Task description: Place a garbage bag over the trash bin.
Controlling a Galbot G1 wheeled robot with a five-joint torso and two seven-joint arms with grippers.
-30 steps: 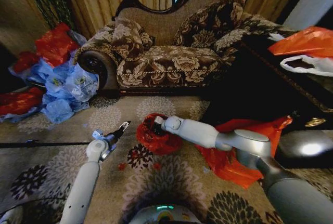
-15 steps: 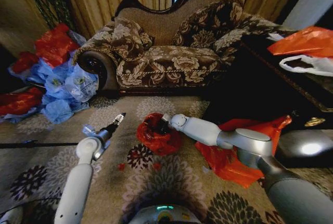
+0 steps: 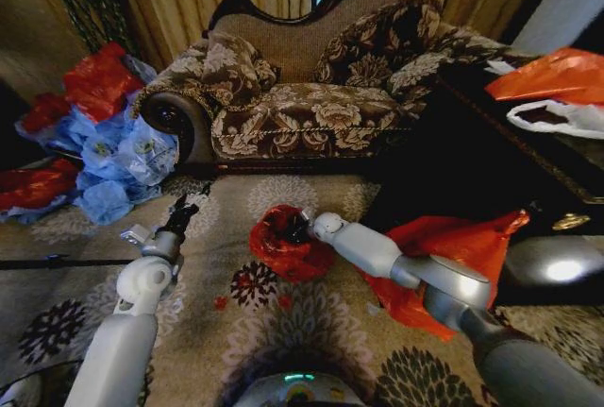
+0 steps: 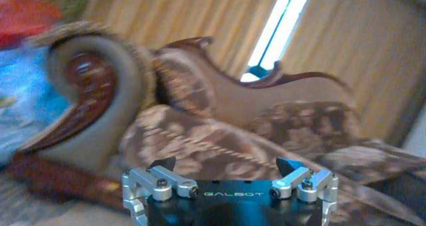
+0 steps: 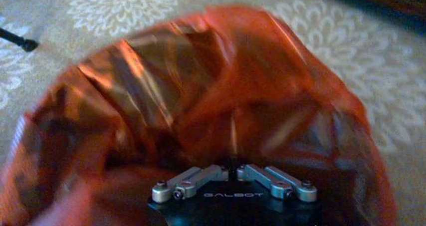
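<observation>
The garbage bag [image 3: 286, 245] sits on the carpet [image 3: 311, 322] in front of the sofa [image 3: 311, 95], draped over the trash bin, of which only a dark opening shows. The right hand [image 3: 300, 228] is at the bag's rim with its fingers closed on the thin film. The left hand [image 3: 179, 213] hangs well apart, fingers spread, gripping nothing. The bag looks light, limp and slippery; the rim is probably the best place to take hold.

Grey-white rounded arms; black, silver-linked pincer [image 4: 226, 172] marked GALBOT.
</observation>
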